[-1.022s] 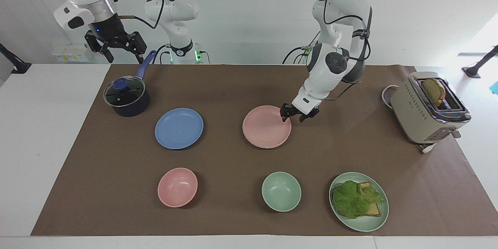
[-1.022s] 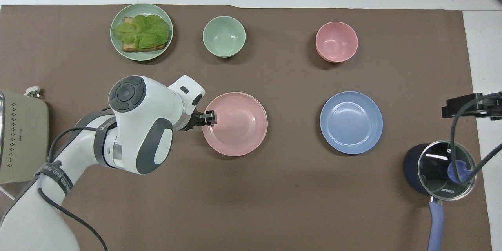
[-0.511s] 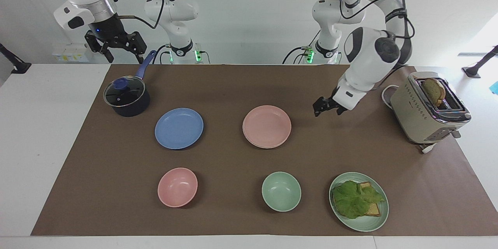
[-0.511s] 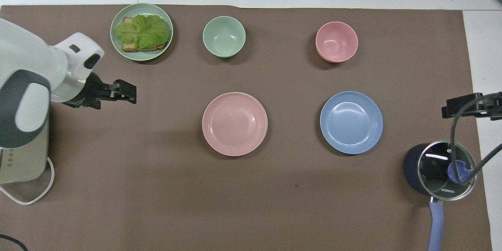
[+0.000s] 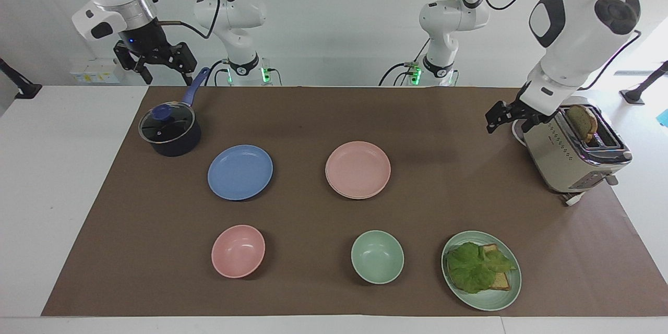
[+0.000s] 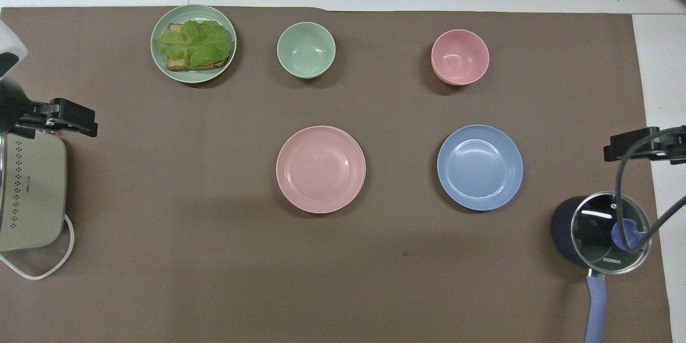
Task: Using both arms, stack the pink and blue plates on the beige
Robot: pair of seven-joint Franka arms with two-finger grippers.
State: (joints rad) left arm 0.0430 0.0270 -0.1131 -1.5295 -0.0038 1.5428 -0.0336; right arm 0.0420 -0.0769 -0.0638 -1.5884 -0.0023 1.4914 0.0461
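Note:
The pink plate (image 5: 358,167) (image 6: 320,169) lies mid-table, with nothing touching it. Under it, only a thin pale rim (image 5: 360,197) shows of the beige plate. The blue plate (image 5: 240,171) (image 6: 479,167) lies flat beside them, toward the right arm's end. My left gripper (image 5: 509,124) (image 6: 80,118) hangs open and empty in the air next to the toaster, well away from the plates. My right gripper (image 5: 167,75) (image 6: 638,144) waits open and empty, raised beside the pot.
A beige toaster (image 5: 574,148) holding bread stands at the left arm's end. A lidded dark pot (image 5: 169,130) stands at the right arm's end. Farther from the robots lie a pink bowl (image 5: 238,250), a green bowl (image 5: 377,257) and a green plate (image 5: 501,300) with lettuce on toast.
My left gripper has let go of the pink plate's rim, risen and swung away to the toaster. The pink plate stays put. The right arm has not moved.

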